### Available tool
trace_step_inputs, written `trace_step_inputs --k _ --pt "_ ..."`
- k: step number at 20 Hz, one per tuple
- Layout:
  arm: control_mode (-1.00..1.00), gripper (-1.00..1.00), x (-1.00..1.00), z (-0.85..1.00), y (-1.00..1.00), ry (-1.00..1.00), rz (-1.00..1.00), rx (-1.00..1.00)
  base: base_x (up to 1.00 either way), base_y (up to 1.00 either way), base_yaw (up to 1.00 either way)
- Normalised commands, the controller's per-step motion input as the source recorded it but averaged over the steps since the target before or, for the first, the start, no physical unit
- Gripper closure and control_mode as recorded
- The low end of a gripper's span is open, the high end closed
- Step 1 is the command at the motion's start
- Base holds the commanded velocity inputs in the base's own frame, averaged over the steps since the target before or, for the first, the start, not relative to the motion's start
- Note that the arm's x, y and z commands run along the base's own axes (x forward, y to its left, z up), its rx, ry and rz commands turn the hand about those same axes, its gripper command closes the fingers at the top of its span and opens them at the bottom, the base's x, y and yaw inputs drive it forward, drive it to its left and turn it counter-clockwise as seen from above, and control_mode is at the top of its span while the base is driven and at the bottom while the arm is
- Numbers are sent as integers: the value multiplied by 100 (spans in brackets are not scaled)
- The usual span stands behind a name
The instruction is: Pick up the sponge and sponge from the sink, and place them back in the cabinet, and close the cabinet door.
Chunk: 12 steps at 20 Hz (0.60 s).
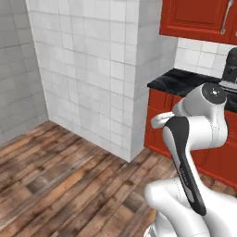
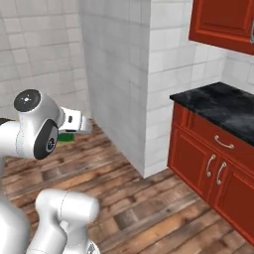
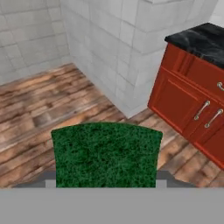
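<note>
My gripper is shut on a sponge, whose rough green face fills the space between the fingers in the hand view. In the right base view the same sponge peeks out as a green patch under the white hand, held in the air above the wooden floor. A glossy red wall cabinet hangs at the upper right, also seen as the red cabinet from the other side; the door panels in view are closed. The sink is out of view.
A white tiled wall corner juts out ahead. Right of it run red base cupboards with silver handles under a black stone counter. A dark object stands on the counter. Open wooden floor lies to the left.
</note>
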Motion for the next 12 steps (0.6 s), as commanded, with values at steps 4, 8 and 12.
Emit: trace_step_inputs --k 4,8,12 --pt "100 100 0 0 0 0 0 0 0 0 -72" --pt "100 100 0 0 0 0 0 0 1 0 -68" --pt "100 100 0 0 0 0 0 0 0 0 -66"
